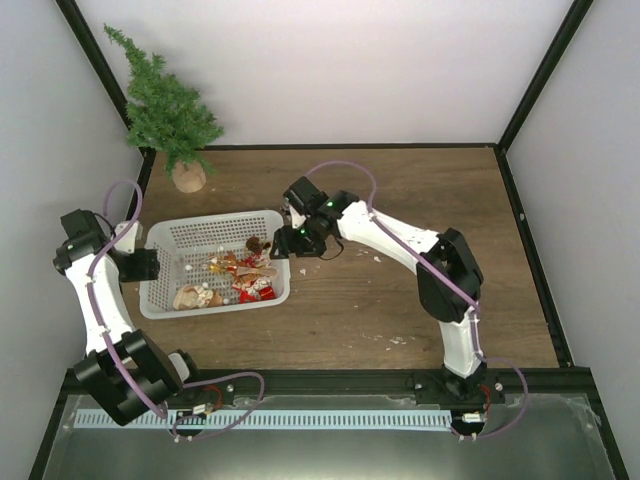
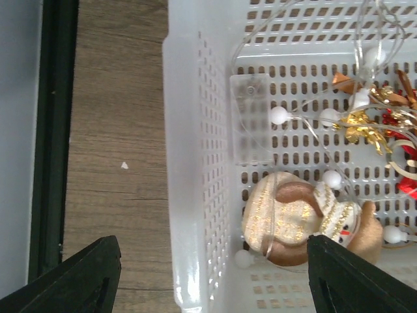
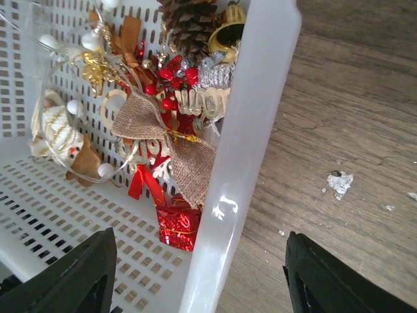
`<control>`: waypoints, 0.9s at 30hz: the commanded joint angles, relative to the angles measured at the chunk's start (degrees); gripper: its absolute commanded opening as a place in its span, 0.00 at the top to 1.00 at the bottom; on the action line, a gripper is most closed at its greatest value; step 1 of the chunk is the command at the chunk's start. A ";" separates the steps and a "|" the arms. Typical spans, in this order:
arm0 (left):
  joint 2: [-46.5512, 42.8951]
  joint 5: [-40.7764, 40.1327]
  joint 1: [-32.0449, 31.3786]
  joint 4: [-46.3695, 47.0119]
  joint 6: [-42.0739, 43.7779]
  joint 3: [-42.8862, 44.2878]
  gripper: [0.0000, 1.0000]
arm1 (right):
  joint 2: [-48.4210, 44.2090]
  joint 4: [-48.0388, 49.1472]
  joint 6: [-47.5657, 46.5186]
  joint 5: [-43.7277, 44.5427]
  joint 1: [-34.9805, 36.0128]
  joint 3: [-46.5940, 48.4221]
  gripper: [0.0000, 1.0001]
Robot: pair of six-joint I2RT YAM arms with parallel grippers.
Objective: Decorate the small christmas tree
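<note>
1. The left arm rises from its base at the near-left corner, bends at an elbow by the left wall, and turns its wrist right, toward the basket.
2. The left gripper is spread wide. In the left wrist view one finger is over the bare table and the other over the basket's inside, with the basket's left wall between them. It holds nothing.
3. The right arm climbs from its near-right base to a bent elbow, then stretches a long white forearm left across the table. Its wrist tips down at the basket's right edge.
4. The right gripper is also spread wide and holds nothing. Its fingers straddle the basket's right wall.
5. The basket holds a heap of ornaments: a pine cone, a burlap bow, a red gift box, a snowman figure and a wire of white beads.
6. The tree stands upright on its round wooden base at the far-left corner of the table, beyond the basket and well apart from both grippers.
</note>
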 commanded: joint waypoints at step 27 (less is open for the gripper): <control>4.54 13.97 0.24 -2.95 0.20 2.78 0.20 | -5.10 2.18 3.95 6.39 0.93 -12.91 0.90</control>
